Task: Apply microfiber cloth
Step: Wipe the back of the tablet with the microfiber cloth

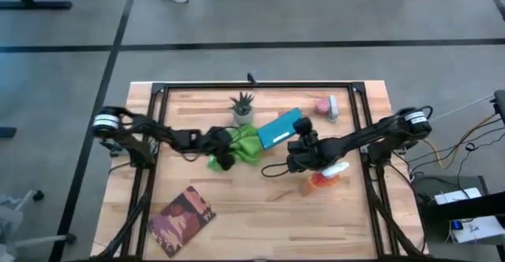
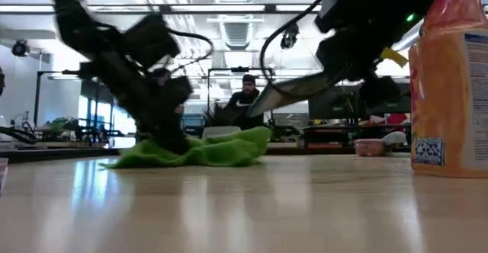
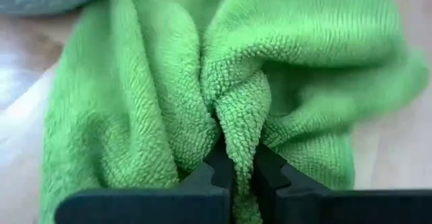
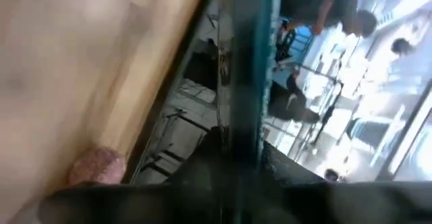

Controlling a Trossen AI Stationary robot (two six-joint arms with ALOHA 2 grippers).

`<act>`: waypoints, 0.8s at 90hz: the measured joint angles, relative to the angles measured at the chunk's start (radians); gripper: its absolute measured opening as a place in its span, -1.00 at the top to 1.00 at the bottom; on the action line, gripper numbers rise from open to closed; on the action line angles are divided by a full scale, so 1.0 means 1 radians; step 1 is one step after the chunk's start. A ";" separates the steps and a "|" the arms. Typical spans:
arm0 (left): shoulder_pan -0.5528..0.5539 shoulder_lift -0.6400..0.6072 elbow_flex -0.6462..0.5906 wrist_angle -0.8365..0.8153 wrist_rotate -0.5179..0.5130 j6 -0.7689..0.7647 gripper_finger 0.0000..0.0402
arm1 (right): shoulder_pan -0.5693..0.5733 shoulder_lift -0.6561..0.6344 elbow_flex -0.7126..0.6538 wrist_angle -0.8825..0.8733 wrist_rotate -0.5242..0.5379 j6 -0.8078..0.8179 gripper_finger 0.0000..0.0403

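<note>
At mid-table, beside the small plant (image 1: 242,104), the left gripper (image 1: 225,160) pinches a fold of the microfiber cloth (image 1: 241,144), bunched for wiping; the right gripper (image 1: 301,145) clamps the teal tablet (image 1: 280,129) edge-on, tilted up to present its face.

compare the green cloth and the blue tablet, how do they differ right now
The microfiber cloth is lime green, soft and bunched in folds; the tablet is teal, flat and rigid. The cloth lies on the table, pinched by the left gripper; the tablet is held tilted, edge-on in the right gripper. Shared: each is gripped by one arm, and they meet mid-table.
</note>
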 joint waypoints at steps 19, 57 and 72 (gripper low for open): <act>0.000 -0.173 -0.050 0.037 0.090 0.026 1.00 | 0.000 0.117 0.015 0.278 -0.034 -0.328 0.94; -0.001 -0.357 -0.007 0.170 0.206 0.121 1.00 | 0.000 0.215 0.099 0.509 -0.152 -0.435 0.94; 0.000 -0.237 0.008 0.215 0.205 0.110 1.00 | -0.002 0.249 0.131 0.605 -0.144 -0.530 0.94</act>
